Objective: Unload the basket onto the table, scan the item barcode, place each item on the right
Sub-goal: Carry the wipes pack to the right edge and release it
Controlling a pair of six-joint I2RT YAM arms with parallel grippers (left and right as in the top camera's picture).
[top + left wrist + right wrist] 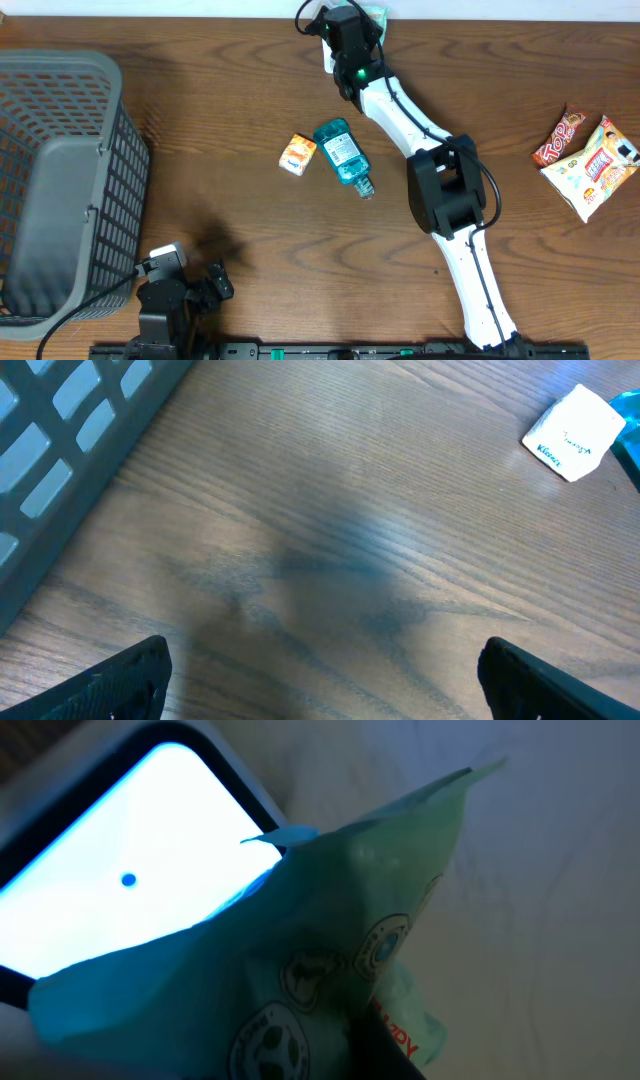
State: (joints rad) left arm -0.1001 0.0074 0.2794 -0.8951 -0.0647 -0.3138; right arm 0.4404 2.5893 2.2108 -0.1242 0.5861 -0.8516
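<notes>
Pale green packet point(330, 950) pinched in the right gripper point(352, 45), clamped tight on it, at the far tabletop point(200, 120) edge against the scanner's lit window point(120, 870), presumably so the barcode faced the glass. Left gripper point(325, 680) gaped wide, empty, idle beside the basket point(60, 180).

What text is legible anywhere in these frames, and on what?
"Kidney": white tissue pack, left wrist view.
"Top": orange snack wrapper, overhead.
"...PY", cut off: green packet, right wrist view.
Bottle label and yellow snack bag: too small to read.
</notes>
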